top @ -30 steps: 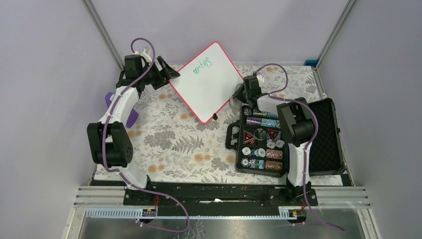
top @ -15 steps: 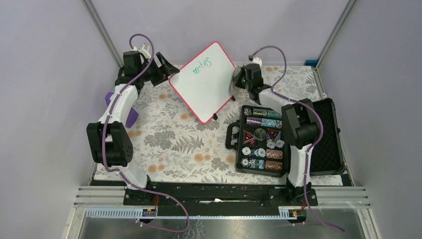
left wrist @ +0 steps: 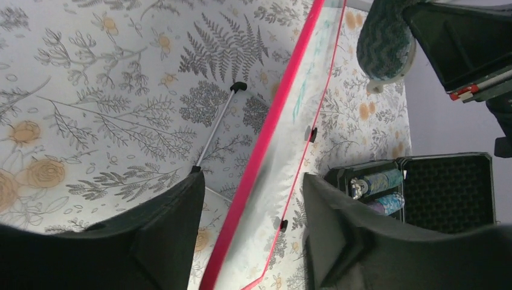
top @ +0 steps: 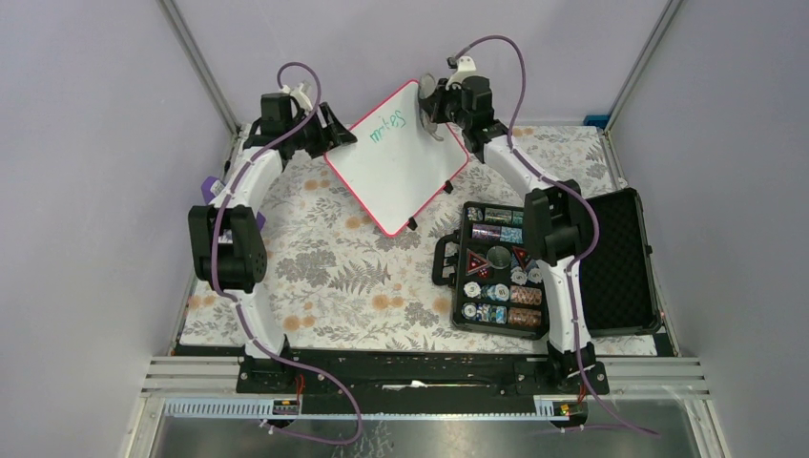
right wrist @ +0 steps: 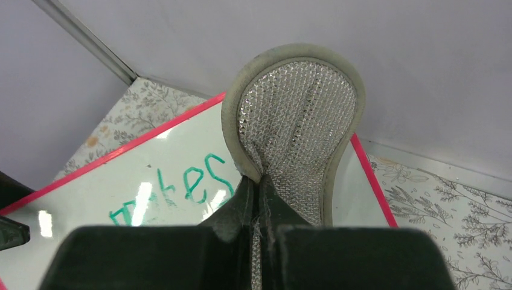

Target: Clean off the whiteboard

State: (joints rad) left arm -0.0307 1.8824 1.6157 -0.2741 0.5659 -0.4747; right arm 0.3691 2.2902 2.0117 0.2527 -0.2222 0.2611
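Whiteboard: the whiteboard [top: 401,176] stands tilted in the upper middle of the top view, one corner towards the back wall, its lower edge down on the flowered table [top: 324,277].
Writing: a green scrawl [top: 388,127] sits near the board's top corner, not yet wiped.
Left end effector: the left end effector [left wrist: 252,178] is at the board's left edge with its jaws apart, one on each side of the red rim. From where I stand it straddles the edge and is not clamped on it.
Right end effector: the right end effector [right wrist: 261,193] is closed tight on the narrow middle of a long eraser pad [right wrist: 296,115], which stands up above the fingers.
Pad position: it is by the top corner, just right of the writing. I cannot tell whether it touches the surface.
Step in hand: bringing the pad onto the writing, I reckon.
Risk, board: with the rim not gripped, a firm wipe could shove the propped board back or swing it round.
Risk, pad: pinched only at its middle, the pad may fold or twist under pressure and smear instead of clearing.
Risk, nearby: the open case of poker chips [top: 501,272] lies close at lower right, so a board that slides could hit it.
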